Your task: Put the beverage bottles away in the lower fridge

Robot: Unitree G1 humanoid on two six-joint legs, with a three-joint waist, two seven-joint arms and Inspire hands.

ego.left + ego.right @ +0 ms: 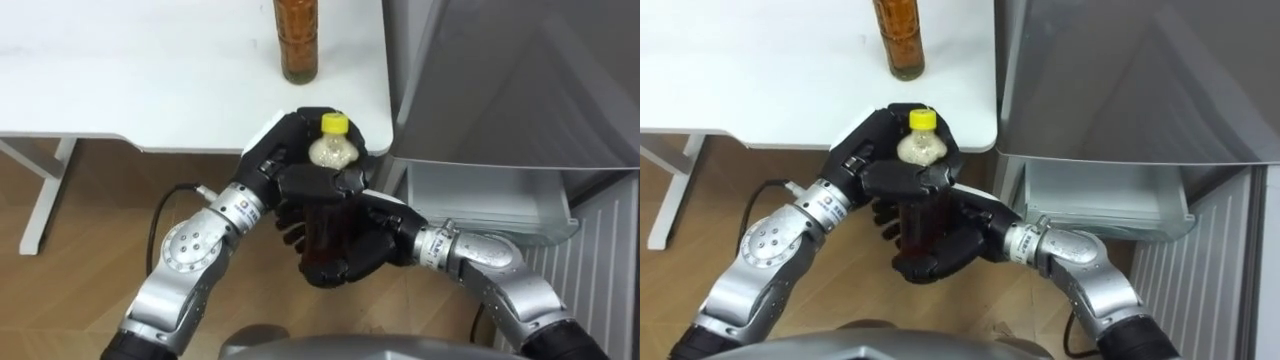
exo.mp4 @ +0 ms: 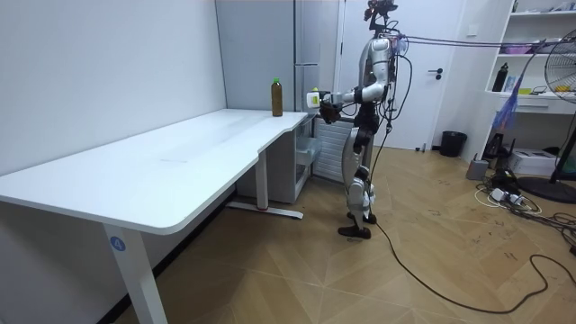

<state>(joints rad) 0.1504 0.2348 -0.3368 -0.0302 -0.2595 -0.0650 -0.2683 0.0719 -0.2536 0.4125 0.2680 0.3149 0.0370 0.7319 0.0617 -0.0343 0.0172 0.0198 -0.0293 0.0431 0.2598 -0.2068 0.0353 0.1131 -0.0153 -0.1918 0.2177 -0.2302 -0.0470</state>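
Note:
I hold a bottle of dark drink (image 1: 333,150) with a yellow cap upright in front of my chest, just off the table's near corner. My left hand (image 1: 272,160) is curled round its upper part. Round the lower body, my right hand (image 1: 350,250) is closing from the other side, still mostly open. A second bottle (image 1: 298,40) of amber drink stands on the white table (image 1: 150,80) near its right edge, just beyond my hands. The grey fridge (image 1: 520,80) rises to my right, and its lower part stands open with a white shelf (image 1: 490,200) showing.
In the room view I stand at the far end of the long white table (image 2: 180,162), beside the fridge (image 2: 306,54). A white table leg (image 1: 45,200) stands on the wooden floor at the left. A ribbed white panel (image 1: 600,270) lies at the lower right.

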